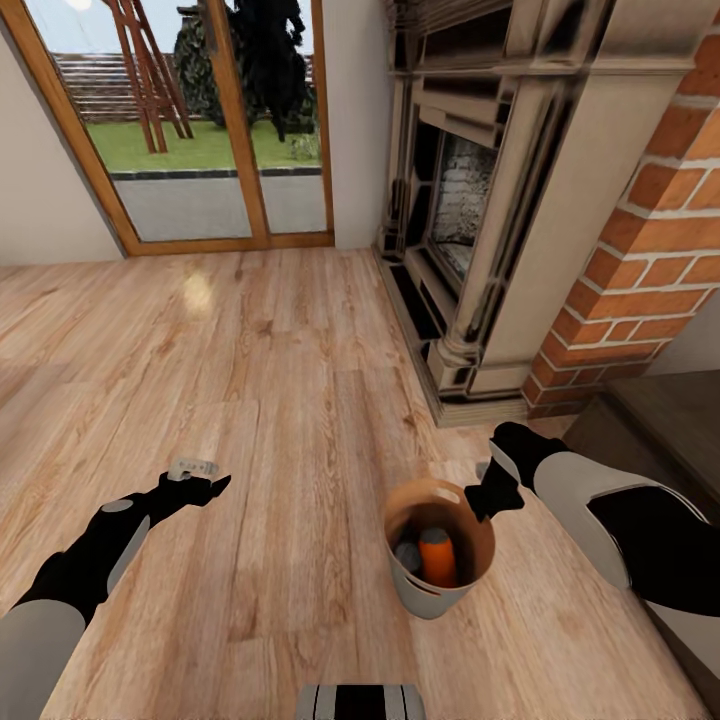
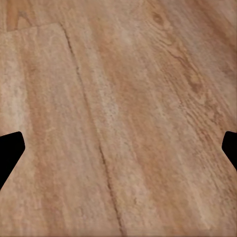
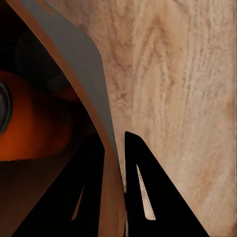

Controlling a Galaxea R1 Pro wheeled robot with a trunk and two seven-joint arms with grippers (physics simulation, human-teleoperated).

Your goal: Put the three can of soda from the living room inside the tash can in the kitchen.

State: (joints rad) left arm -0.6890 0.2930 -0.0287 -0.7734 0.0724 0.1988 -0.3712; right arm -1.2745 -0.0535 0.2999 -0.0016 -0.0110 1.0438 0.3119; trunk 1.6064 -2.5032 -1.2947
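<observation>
With the right gripper (image 1: 489,497) clamped on the bin's rim, I read this as the carrying stage: the bin (image 1: 432,592) hangs from that one pinch at its right-hand edge. On the right wrist camera the two fingers (image 3: 143,187) straddle the thin wall (image 3: 74,54), one inside and one outside, closed down on it with the wall running between them. So the load lies to the left of and below the jaws, and its upright axis has to stay upright or the contents tip out.

Looking into the bin from the head camera, I see an orange can (image 1: 437,556) standing roughly on end and a darker can (image 1: 407,557) beside it toward the left wall. A third can I cannot make out; it may be hidden below the rim. The wrist camera shows an orange can (image 3: 34,128) close against the inner wall.

My left gripper (image 1: 205,487) is well apart from the bin, held out over the wood floor (image 1: 250,350), jaws wide open and empty.

We are in the living room, with the fireplace (image 1: 480,220) ahead to the right and the glass doors (image 1: 200,120) ahead to the left. I judge the drive to the kitchen comes next, and a one-sided rim grip could let the bin swing.
</observation>
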